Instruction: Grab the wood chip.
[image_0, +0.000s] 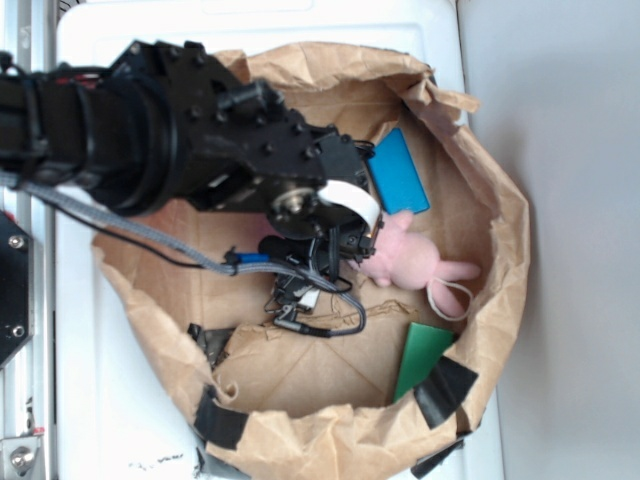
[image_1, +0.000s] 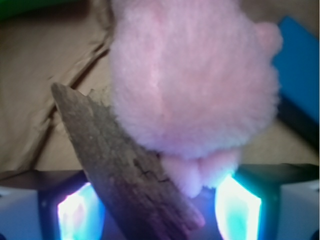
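The wood chip (image_1: 125, 165) is a dark-brown, rough, elongated piece lying diagonally in the wrist view, its lower end between my fingers. My gripper (image_1: 159, 212) is open, with the left fingertip (image_1: 80, 212) and right fingertip (image_1: 237, 207) standing wide apart on either side of the chip. The pink plush (image_1: 192, 80) lies against the chip's upper right edge and reaches down between the fingers. In the exterior view my gripper (image_0: 350, 250) is low beside the plush (image_0: 410, 260), and the chip is hidden under the arm.
Everything sits inside a bin lined with crumpled tan paper (image_0: 300, 370). A blue flat rectangle (image_0: 398, 170) lies behind the plush and a green card (image_0: 422, 358) leans at the front right. Black tape patches (image_0: 445, 390) hold the paper rim. Cables (image_0: 310, 300) hang below the wrist.
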